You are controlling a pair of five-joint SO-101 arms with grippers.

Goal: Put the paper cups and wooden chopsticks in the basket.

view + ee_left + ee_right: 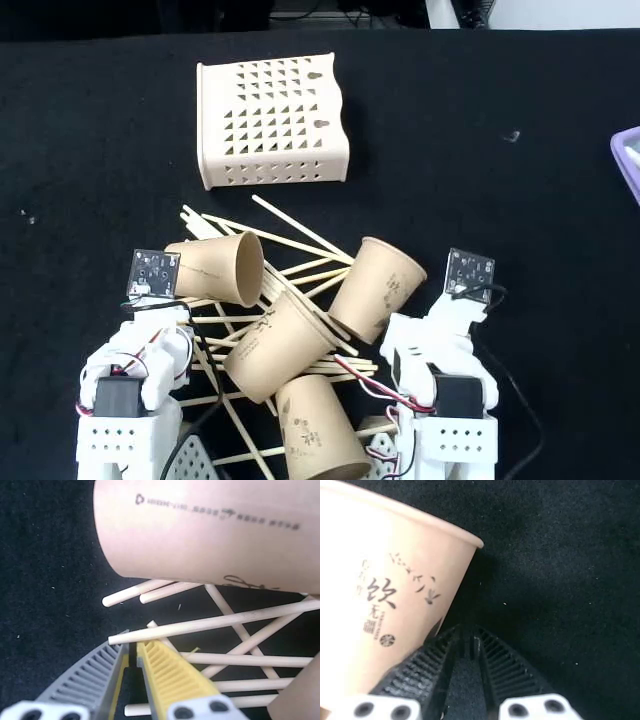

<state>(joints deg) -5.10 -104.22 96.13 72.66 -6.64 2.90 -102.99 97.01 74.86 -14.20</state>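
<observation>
Several brown paper cups lie on their sides among scattered wooden chopsticks (300,262) on the black table: one cup at the left (215,268), one at the right (378,288), one in the middle (278,345). The cream basket (272,120) stands farther back, apart from the pile. My left gripper (132,641) is shut and holds nothing, with its tips over chopsticks (215,622) just short of the left cup (200,530). My right gripper (468,634) is also shut with nothing in it, beside the side wall of the right cup (385,595).
A fourth cup (320,430) lies at the front between the two arm bases. A purple tray edge (628,155) shows at the far right. Bare black table (520,200) surrounds the basket and lies right of the pile.
</observation>
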